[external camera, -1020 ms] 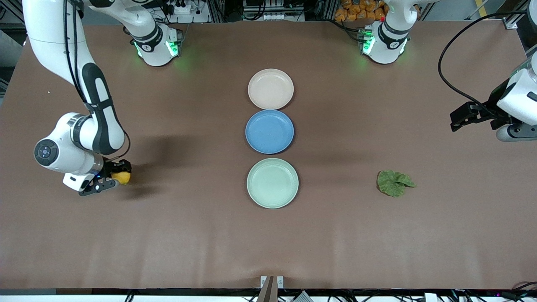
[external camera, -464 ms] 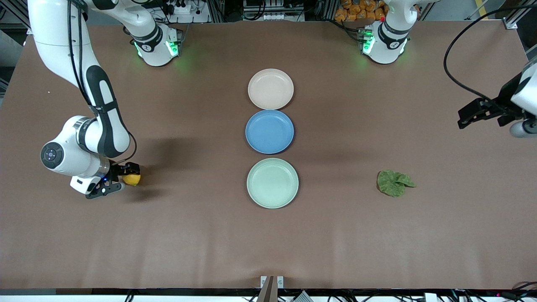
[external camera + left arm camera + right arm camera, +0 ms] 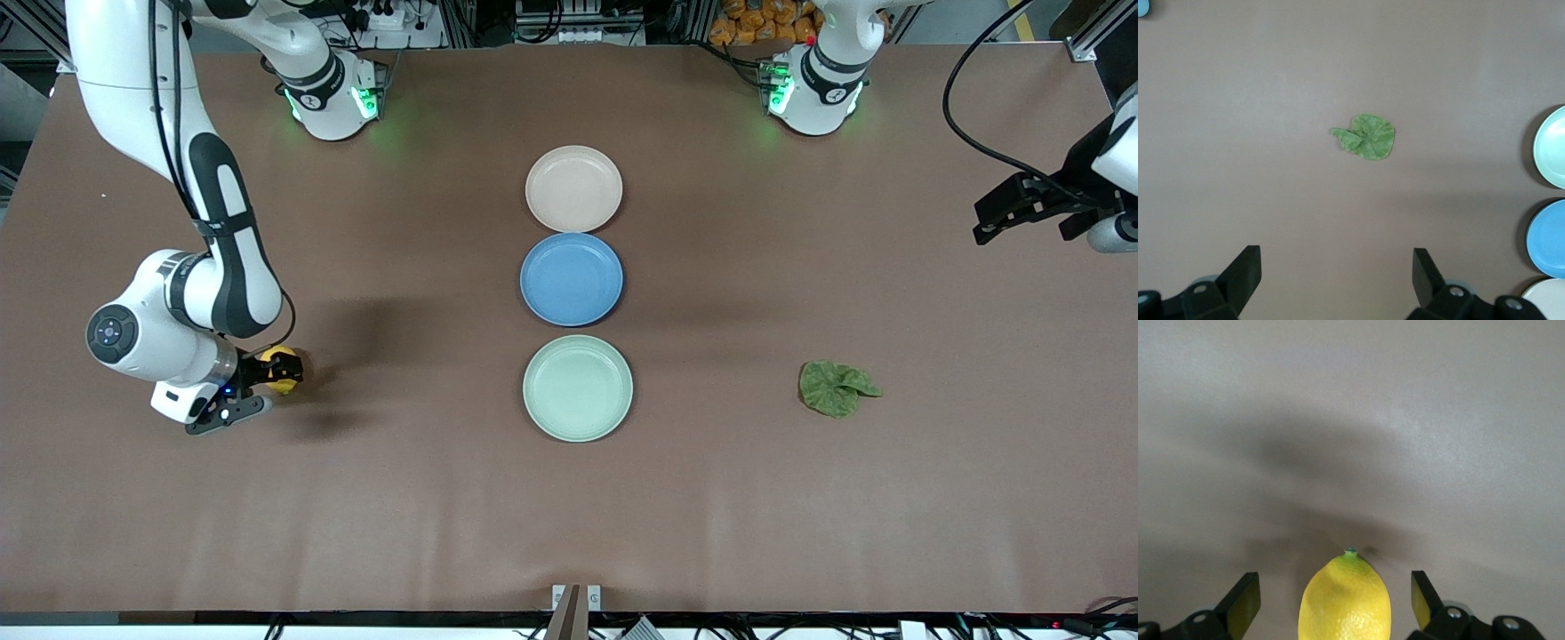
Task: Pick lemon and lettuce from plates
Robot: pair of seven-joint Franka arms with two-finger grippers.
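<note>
Fingers, right arm: the right gripper (image 3: 1331, 603) stands with its jaws spread wide, one finger on each side of the lemon (image 3: 1345, 597); gaps show on both sides, so nothing is clamped.
Lemon: it sits low at the table (image 3: 427, 498) toward the right arm's end, at about 9 o'clock from the mint plate (image 3: 578, 388) and well apart from it; whether it already rests on the cloth I cannot tell for sure.
Fingers, left arm: the left gripper (image 3: 1335, 280) is also spread wide and empty, held high over the left arm's end of the table, where that arm waits.
Lettuce: the lettuce (image 3: 837, 388) lies flat on the table at 3 o'clock from the mint plate, well apart from it and off any plate.
Plates: the cream plate (image 3: 573, 188), the blue plate (image 3: 572, 279) and the mint plate run in a row from 12 to 6 o'clock at the table's middle; all three are bare.
Step in hand: by my reading, the lemon's release, the last part of the task.
Next move: a straight lift of the right gripper, clear of the rind, so the round fruit is not nudged into a roll.
In the way: nothing stands near either gripper; the cable trailing from the left arm hangs clear of the lettuce.
</note>
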